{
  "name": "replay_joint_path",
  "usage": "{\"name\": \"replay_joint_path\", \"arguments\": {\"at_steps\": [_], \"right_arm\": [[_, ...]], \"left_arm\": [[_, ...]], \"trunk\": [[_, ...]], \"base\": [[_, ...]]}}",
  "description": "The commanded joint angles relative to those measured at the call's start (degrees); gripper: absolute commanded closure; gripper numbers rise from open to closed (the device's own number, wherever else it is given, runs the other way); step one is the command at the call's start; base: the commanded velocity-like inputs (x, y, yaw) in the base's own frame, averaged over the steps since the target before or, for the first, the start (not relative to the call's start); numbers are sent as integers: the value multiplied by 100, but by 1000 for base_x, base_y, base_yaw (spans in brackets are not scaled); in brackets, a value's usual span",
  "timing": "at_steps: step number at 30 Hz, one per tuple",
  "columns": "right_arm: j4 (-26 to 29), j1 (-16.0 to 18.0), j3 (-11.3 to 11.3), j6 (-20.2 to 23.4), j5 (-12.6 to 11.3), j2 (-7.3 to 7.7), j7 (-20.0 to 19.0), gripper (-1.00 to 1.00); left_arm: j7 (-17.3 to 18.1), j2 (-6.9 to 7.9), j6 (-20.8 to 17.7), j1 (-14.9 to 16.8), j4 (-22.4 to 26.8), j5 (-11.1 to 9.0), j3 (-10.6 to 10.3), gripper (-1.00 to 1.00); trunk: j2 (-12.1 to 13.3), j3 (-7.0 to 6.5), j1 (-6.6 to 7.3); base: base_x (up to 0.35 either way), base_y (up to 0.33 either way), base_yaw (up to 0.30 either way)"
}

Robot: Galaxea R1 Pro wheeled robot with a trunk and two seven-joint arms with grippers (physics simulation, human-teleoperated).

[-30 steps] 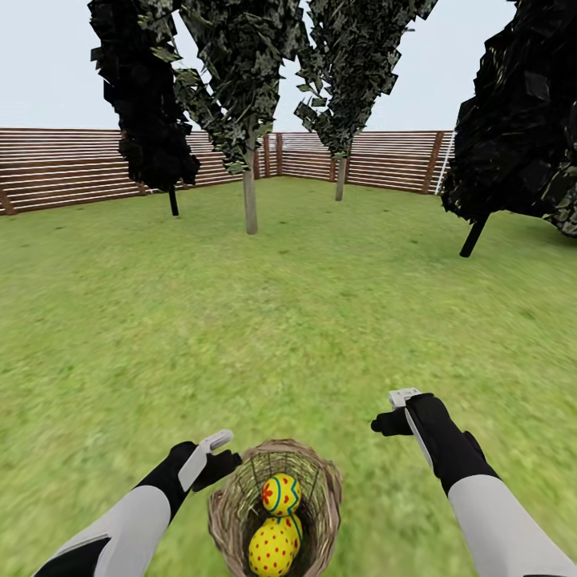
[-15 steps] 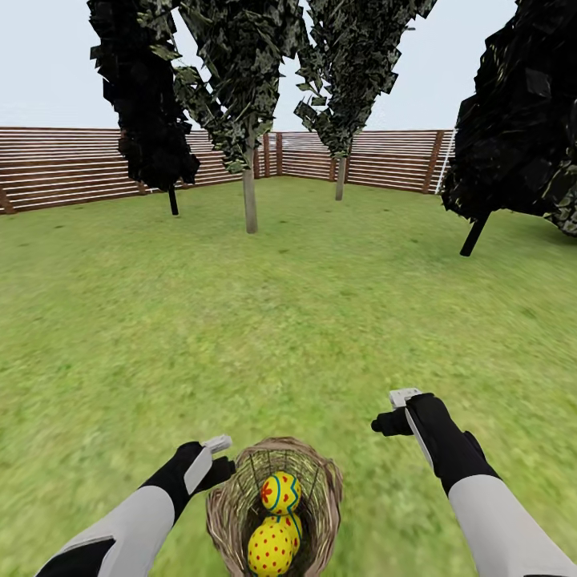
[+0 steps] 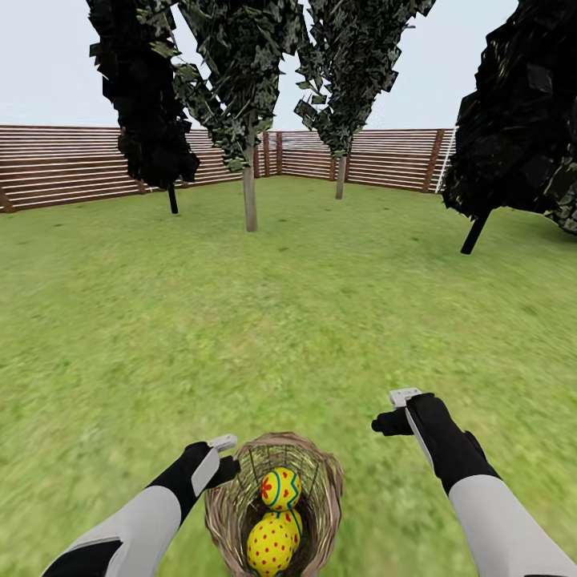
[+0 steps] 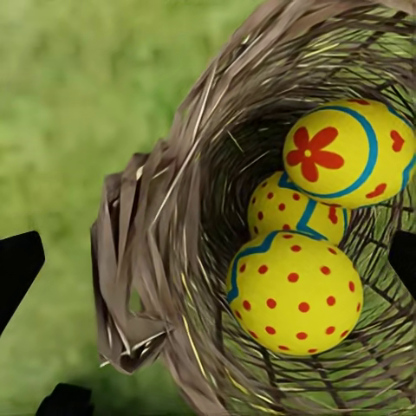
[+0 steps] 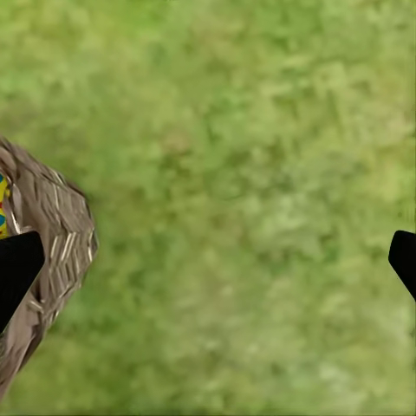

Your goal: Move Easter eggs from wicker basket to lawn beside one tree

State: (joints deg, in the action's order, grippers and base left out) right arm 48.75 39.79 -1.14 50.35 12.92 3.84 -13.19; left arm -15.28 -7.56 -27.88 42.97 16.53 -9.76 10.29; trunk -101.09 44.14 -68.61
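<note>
The wicker basket [image 3: 324,489] sits on the lawn [image 3: 288,320] at the bottom centre of the head view. Three yellow Easter eggs lie inside it: a flower egg [image 3: 280,488], a dotted egg [image 3: 270,547] and a third egg [image 3: 293,521] half hidden between them. My left gripper [image 3: 227,455] hovers open at the basket's left rim. In the left wrist view the rim [image 4: 165,217] and the dotted egg [image 4: 295,293] lie between its fingers. My right gripper [image 3: 393,410] is open over bare grass to the right of the basket [image 5: 48,251].
Two pale-trunked trees [image 3: 250,196] [image 3: 340,178] stand ahead on the grass. Thin black-trunked trees stand at left [image 3: 173,200] and right [image 3: 474,234]. A reddish slat fence [image 3: 72,164] closes the garden behind them. Open grass lies between me and the trees.
My left gripper has moved down and closer to the basket's left rim. The right arm has not moved. The eggs stay in the basket.
</note>
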Motion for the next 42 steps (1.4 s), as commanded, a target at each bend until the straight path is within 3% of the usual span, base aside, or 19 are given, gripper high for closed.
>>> {"name": "replay_joint_path", "arguments": {"at_steps": [1,8,13,17,21,29,35,42], "right_arm": [[7,3,-9,19,57,3,-56,-100],[69,3,-34,14,13,33,-122,-100],[88,3,-60,11,8,118,-698,-100],[90,3,-62,10,9,147,-831,-100],[-40,-128,63,-119,-109,167,-701,-100],[-296,62,234,-167,146,185,-879,-100],[-489,61,426,-359,255,195,-904,-100],[-714,61,439,-490,247,196,-912,-100]], "left_arm": [[-44,-2,-16,1,11,-61,5,-100],[-43,34,1,1,8,-61,1,-100],[-45,55,125,1,-21,-58,0,-100],[-45,61,171,1,-34,-55,0,-100],[84,191,299,-130,-33,35,-72,-100],[-145,238,115,134,226,-208,174,-100],[-150,254,12,325,420,-210,175,-100],[-151,255,3,326,456,-203,170,-100]], "trunk": [[-44,24,-22],[-325,149,-176],[-525,239,-286],[-686,311,-373],[-685,310,-373],[-685,310,-373],[-685,310,-373],[-685,310,-373]], "base": [[0,0,0],[0,0,0],[0,0,0],[0,0,0],[0,0,0],[0,0,0],[0,0,0],[0,0,0]]}}
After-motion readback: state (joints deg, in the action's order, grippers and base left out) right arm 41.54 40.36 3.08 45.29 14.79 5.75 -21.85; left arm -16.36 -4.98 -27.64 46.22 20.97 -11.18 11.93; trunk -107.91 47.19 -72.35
